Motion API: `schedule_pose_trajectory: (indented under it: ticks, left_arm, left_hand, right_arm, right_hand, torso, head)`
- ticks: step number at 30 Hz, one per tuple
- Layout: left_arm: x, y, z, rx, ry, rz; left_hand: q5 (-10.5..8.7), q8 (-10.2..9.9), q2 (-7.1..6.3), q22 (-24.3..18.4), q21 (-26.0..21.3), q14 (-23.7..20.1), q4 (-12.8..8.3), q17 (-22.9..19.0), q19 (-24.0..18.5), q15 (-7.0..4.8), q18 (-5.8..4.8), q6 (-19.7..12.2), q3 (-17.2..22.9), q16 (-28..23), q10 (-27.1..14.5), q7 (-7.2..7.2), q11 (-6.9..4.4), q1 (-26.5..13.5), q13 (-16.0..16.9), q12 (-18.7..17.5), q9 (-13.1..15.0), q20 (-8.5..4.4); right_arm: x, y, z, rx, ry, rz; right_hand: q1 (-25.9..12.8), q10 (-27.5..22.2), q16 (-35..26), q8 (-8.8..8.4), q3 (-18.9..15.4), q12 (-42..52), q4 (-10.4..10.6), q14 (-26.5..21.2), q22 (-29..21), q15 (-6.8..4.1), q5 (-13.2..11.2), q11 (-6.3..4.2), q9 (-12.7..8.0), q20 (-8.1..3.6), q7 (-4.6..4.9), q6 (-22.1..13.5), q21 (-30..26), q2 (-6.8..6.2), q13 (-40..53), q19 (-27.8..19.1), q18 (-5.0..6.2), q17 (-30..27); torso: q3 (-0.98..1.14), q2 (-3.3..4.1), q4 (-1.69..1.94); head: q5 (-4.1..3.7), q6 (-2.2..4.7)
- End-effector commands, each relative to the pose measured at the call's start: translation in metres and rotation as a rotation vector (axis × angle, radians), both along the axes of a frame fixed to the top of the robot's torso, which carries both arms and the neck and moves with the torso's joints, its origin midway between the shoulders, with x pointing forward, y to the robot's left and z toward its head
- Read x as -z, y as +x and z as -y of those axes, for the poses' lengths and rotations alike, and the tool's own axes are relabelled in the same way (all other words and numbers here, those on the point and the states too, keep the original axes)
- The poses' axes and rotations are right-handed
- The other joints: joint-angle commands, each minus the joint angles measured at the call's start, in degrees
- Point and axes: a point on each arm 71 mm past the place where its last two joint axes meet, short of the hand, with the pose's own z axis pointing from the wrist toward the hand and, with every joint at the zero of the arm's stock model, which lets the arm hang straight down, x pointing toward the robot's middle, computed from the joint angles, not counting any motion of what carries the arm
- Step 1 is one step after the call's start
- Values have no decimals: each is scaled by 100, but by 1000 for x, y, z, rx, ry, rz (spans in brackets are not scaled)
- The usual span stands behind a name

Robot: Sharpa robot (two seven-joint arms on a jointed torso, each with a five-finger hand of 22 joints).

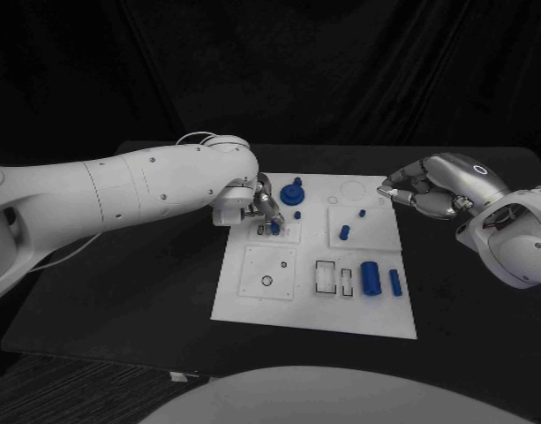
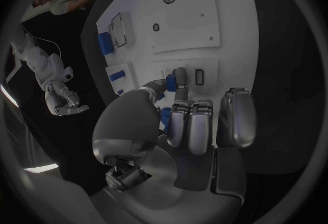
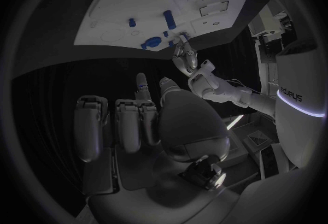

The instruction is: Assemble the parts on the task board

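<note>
A: Left wrist view first: why are the fingers [image 2: 179, 84] pinched together so low over the board?

B: They pinch a small blue peg [image 2: 170, 84] between thumb and fingertip, held over the slots of the task board [image 2: 205, 11]; my guess is that the left hand [image 1: 255, 203] is lining the peg up with a socket, so a fine pinch suits it better than a full grasp.

A: And the right hand [image 1: 439, 187]?

B: Its fingers are curled in on nothing; it hovers off the board's far right corner, probably kept clear of the work.

A: The other parts?

B: A round blue knob [image 1: 293, 192] stands just beside the left hand; a large blue cylinder [image 1: 371, 276] and a smaller blue bar [image 1: 395, 282] lie near the board's right edge; the board rests flat on the black surface [image 1: 131, 291].
</note>
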Motion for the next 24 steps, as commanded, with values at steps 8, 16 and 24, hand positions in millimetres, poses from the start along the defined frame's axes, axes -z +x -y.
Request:
schedule_pose_trajectory:
  ticks: [8, 16, 24]
  left_arm:
    - [2, -1, 2, 17, -18, -15]
    - [3, -1, 2, 18, -20, -17]
    - [5, -2, 3, 19, -20, -20]
  left_hand:
    - [-32, -40, 0, 1042, -65, 595, 0, 1509, -60, 5, 86, -19, 48, 15, 512, 28, 16, -45, 1384, -31, 5, -8]
    - [-32, -40, 0, 1042, -66, 595, 0, 1509, -60, 5, 86, -19, 49, 15, 511, 28, 16, -45, 1384, -31, 5, -8]
    - [-29, -52, 4, 1032, -104, 595, -4, 1509, -79, 9, 93, -37, 70, 15, 493, 34, 21, -45, 1358, -56, 5, -5]
  right_arm:
    - [1, 0, 1, 11, 0, -2]
    - [1, 0, 1, 12, 0, -2]
    - [1, 0, 1, 13, -1, -3]
  right_hand:
    - [62, 599, -21, -25, 39, 7, -3, 553, 1353, 30, 27, 42, -8, 43, 27, -22, -17, -6, 1503, 385, -19, 1197]
    - [62, 599, -21, -25, 39, 7, -3, 553, 1353, 30, 27, 42, -8, 43, 27, -22, -17, -6, 1503, 385, -19, 1197]
    - [62, 599, -21, -25, 39, 7, -3, 553, 1353, 30, 27, 42, -8, 43, 27, -22, -17, -6, 1503, 385, -19, 1197]
  torso:
    - [1, -5, 0]
    - [-1, 1, 0]
    - [2, -1, 1]
  head:
    - [6, -1]
    - [5, -1]
    - [9, -1]
